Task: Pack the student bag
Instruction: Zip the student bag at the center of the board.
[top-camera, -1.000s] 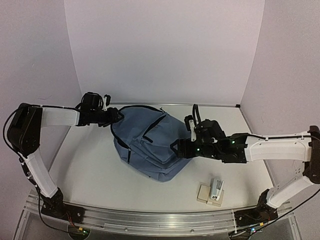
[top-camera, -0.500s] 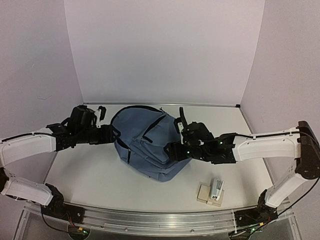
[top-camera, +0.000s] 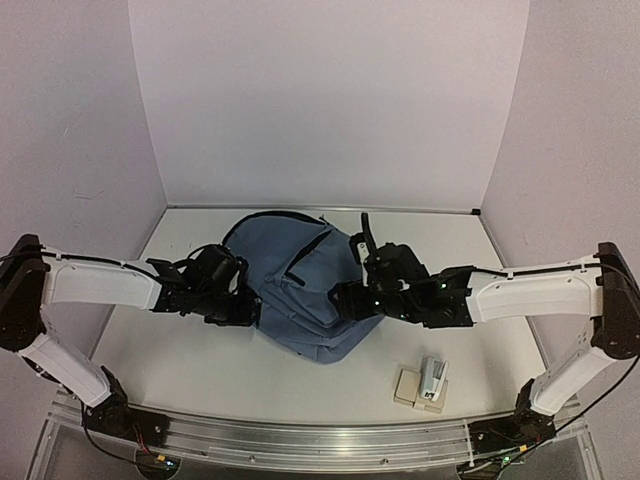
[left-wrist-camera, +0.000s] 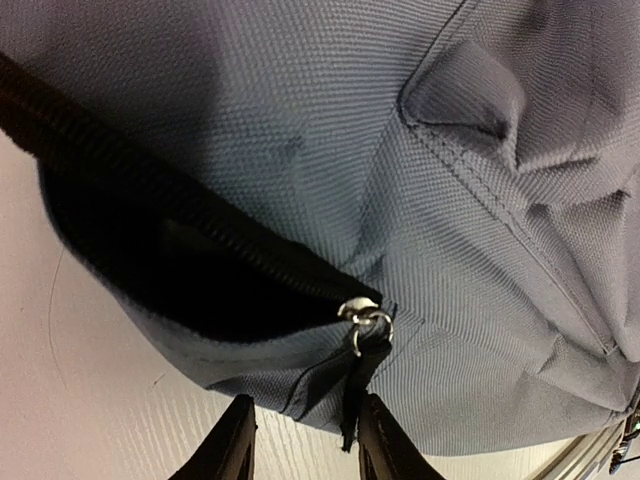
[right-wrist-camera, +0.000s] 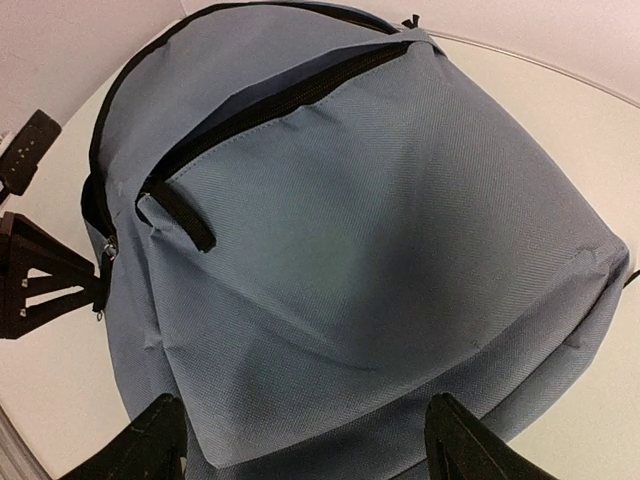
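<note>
My left tool (left-wrist-camera: 308, 415) stood apart, one finger each side of the zip pull (left-wrist-camera: 357, 378) at the bag (left-wrist-camera: 440, 200) edge. My right tool (right-wrist-camera: 302, 415) was spread wide against the bag's front. Bag lay mid bench (top-camera: 180, 360), between both tools.

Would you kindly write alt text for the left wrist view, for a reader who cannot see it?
Close-up of the slate-blue student bag, its dark zip pocket gaping open, with the white table at lower left. From the metal zipper slider a dark pull tab hangs between the two black fingertips of the left gripper, which stand apart.
</note>
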